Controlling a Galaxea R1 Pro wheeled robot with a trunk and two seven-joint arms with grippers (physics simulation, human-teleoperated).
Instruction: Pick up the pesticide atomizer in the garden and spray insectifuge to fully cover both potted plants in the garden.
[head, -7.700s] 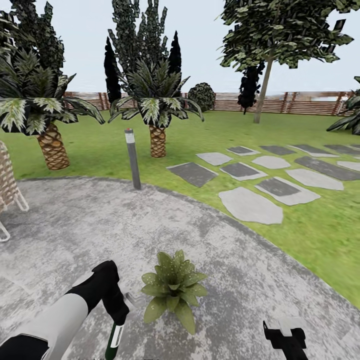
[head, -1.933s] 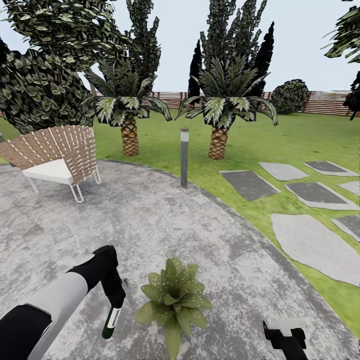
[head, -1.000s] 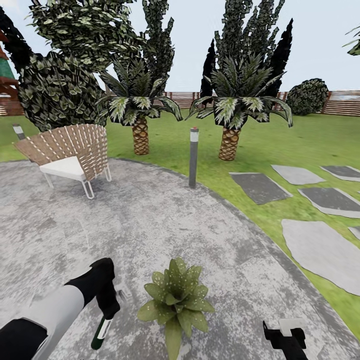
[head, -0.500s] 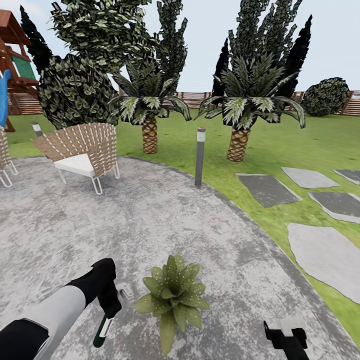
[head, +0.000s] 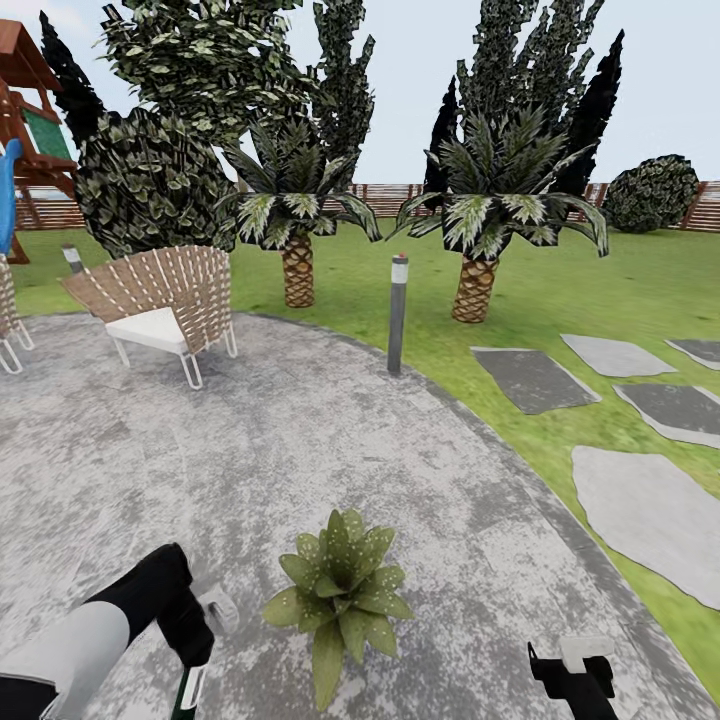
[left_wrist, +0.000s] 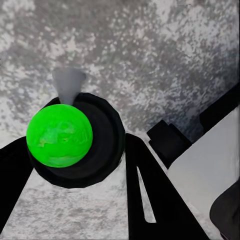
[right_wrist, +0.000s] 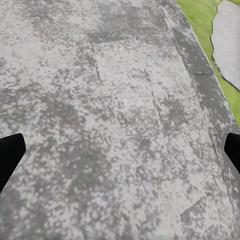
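Home garden; stone patio (head: 300, 440), lawn (head: 620, 290), palms (head: 480, 230), wicker chair (head: 160, 300), fence (head: 400, 198)

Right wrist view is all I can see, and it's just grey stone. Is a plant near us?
Observer: Yes. In the head view a plant sits on the patio, between the arms.
Operator: Does it have spray on it?
Observer: Whitish specks dot its leaves.
Operator: What's the other hand doing?
Observer: The left gripper is shut on the atomizer, left of the plant.
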